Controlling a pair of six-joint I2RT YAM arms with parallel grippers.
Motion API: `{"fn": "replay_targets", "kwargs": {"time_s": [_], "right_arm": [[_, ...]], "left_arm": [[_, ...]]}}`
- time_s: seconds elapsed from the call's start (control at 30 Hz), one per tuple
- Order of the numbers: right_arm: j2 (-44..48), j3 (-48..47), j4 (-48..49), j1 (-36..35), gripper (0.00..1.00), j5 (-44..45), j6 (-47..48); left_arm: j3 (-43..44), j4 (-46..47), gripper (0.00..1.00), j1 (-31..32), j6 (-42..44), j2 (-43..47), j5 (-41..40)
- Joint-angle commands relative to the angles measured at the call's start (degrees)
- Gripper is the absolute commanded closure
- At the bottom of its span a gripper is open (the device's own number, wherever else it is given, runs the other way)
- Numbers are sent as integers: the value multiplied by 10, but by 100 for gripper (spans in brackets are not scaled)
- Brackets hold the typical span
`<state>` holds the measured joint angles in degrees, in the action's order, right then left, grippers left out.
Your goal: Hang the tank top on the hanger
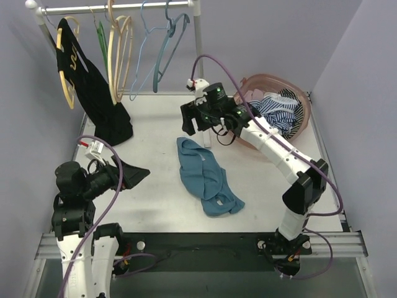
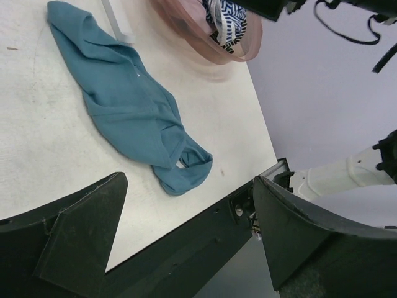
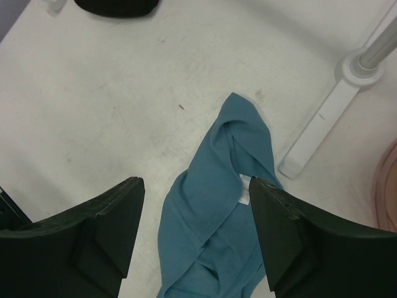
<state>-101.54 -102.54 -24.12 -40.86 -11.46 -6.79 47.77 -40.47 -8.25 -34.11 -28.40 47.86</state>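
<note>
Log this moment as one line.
tank top crumpled on table | hanger on rail, bare | left claw open, empty | right claw open, above tank top, empty

Light is bright, soft and even, and it falls from overhead. The white table looks nearly washed out in the wrist views, yet its small scuffs stay readable. Shadows are faint, with a thin soft rim under the tank top and a blurred pinkish one beside the basket. There is no hard glare. The black garment sinks into almost featureless dark. The top view is sharp throughout. Close to their lenses, the left fingers and right fingers look dark and slightly soft.
</note>
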Motion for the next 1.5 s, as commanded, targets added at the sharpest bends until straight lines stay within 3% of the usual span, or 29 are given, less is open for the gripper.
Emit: {"fn": "replay_targets", "kwargs": {"time_s": [0.0,0.07,0.17,0.2,0.23,0.3,0.33,0.4,0.43,0.57,0.67,0.9,1.13,1.27,1.3,1.33,1.47], "right_arm": [[88,61,25,73,30,-56,-16],[142,108,24,96,30,-115,-15],[229,211,23,137,30,-178,-9],[252,242,24,144,26,-184,-7],[299,292,24,165,25,-196,-4],[348,345,21,189,21,-217,-5],[394,388,18,220,18,-221,-6],[440,420,1,256,18,-236,4],[481,448,-8,284,18,-241,15],[572,508,-58,357,16,-250,54],[619,557,-90,425,16,-271,89],[657,575,-135,497,20,-269,210],[654,569,-134,539,20,-306,209],[664,580,-134,544,21,-321,202],[666,582,-135,544,21,-325,206],[667,583,-138,544,21,-327,210],[663,575,-159,540,23,-356,248]], "left_arm": [[-32,29,7,27,26,-17,-44],[-40,77,8,56,11,-53,-71],[-21,124,8,179,6,-137,-162],[9,133,8,231,11,-161,-231],[24,148,8,327,22,-184,-265],[58,155,7,435,40,-248,-334],[88,148,7,530,59,-269,-396],[101,138,7,610,72,-320,-448],[107,132,8,688,80,-346,-502],[115,132,17,813,78,-418,-575],[162,107,28,845,68,-501,-594],[247,114,34,858,102,-662,-620],[330,91,35,858,124,-799,-628],[347,82,40,858,123,-826,-631],[346,86,45,858,123,-826,-632],[344,86,60,857,123,-826,-631],[334,79,96,850,110,-791,-641]]}}
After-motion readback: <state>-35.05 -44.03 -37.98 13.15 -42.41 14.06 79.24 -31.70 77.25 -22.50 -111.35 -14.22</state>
